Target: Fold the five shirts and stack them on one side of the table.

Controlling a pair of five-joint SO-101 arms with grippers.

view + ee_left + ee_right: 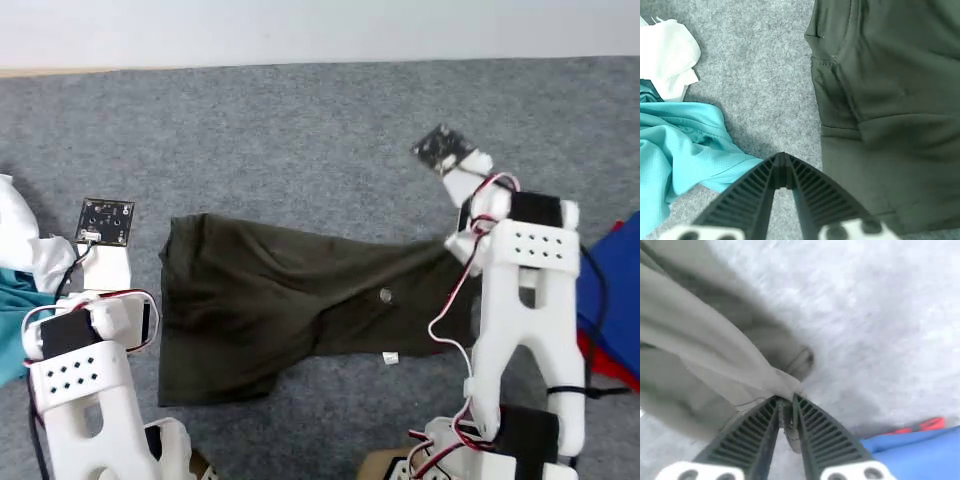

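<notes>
Down on the grey table (300,110): dark olive shirt (260,310) spread mid-surface, teal shirt (12,320) and white shirt (15,225) bunched at one edge, blue shirt (612,285) and red cloth (612,372) opposite.

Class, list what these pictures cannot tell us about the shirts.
Blue shirt: high view, cut by the edge, partly behind the right arm; fold unclear.
Teal shirt: cut off in high and left wrist views; full shape unknown.
White tag on the dark shirt: high view, too small to read.

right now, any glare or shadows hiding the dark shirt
high view: even light, no glare on the dark shirt; left wrist view: soft shadow along the teal shirt edge; right wrist view: dim patch on the table near the right claw
</notes>
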